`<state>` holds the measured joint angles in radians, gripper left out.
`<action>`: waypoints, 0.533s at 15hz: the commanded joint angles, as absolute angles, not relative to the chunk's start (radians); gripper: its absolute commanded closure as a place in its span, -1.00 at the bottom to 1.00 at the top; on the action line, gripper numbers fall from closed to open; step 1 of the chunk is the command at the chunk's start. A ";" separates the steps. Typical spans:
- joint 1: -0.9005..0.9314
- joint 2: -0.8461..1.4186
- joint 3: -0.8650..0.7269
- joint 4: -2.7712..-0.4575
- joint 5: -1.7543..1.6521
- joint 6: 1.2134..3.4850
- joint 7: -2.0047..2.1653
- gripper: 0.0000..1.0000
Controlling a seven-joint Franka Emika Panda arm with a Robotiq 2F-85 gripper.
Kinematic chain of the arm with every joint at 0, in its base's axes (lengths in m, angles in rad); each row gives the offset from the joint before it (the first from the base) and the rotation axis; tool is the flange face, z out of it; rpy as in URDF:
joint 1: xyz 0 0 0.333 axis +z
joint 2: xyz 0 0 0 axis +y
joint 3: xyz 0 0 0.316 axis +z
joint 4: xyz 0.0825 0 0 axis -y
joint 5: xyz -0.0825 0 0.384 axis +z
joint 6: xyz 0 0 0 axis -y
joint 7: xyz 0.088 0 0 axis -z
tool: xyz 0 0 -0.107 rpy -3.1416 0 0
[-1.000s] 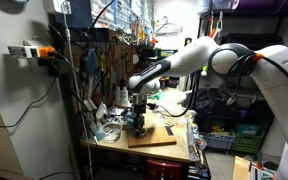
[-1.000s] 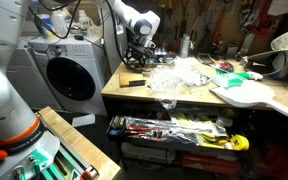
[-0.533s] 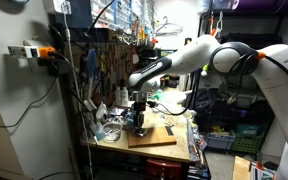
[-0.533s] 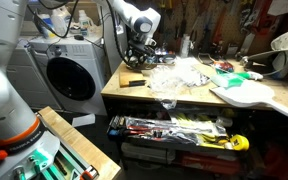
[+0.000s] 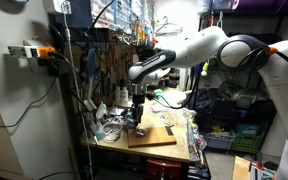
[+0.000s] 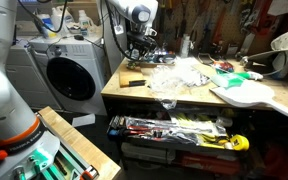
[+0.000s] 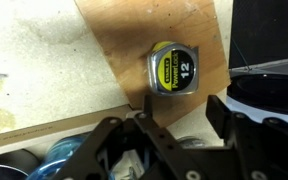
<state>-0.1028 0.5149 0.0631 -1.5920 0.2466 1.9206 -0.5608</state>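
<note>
A silver tape measure [image 7: 174, 68] with a yellow label reading 12 lies on a brown wooden board [image 7: 124, 40]. My gripper [image 7: 181, 116] hangs above it, open and empty, with the tape measure just beyond its fingertips. In an exterior view the gripper [image 5: 137, 107] hovers over the far end of the board [image 5: 154, 138] on the cluttered workbench. It also shows in an exterior view [image 6: 140, 45] at the far end of the bench. The tape measure is too small to make out in one exterior view.
Crumpled clear plastic [image 6: 179, 74], a white curved panel [image 6: 246, 95] and small tools cover the bench. A washing machine [image 6: 69, 75] stands beside it and a tool shelf [image 6: 174, 128] sits below. A pegboard of tools [image 5: 104, 62] backs the bench. A clear tub stands beside the board.
The gripper has risen straight up from the board, away from the tape measure, and the arm has lifted with it. The tape measure stays on the board.
</note>
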 commanded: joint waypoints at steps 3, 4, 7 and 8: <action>-0.107 0.523 0.067 -1.603 0.217 1.902 -0.504 -0.24; -0.112 0.529 0.070 -1.604 0.225 1.898 -0.511 -0.68; -0.120 0.547 0.074 -1.606 0.236 1.891 -0.517 -0.87; -0.124 0.557 0.074 -1.603 0.239 1.889 -0.518 -0.98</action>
<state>-0.1057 0.5390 0.0631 -1.6005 0.2336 1.9115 -0.5243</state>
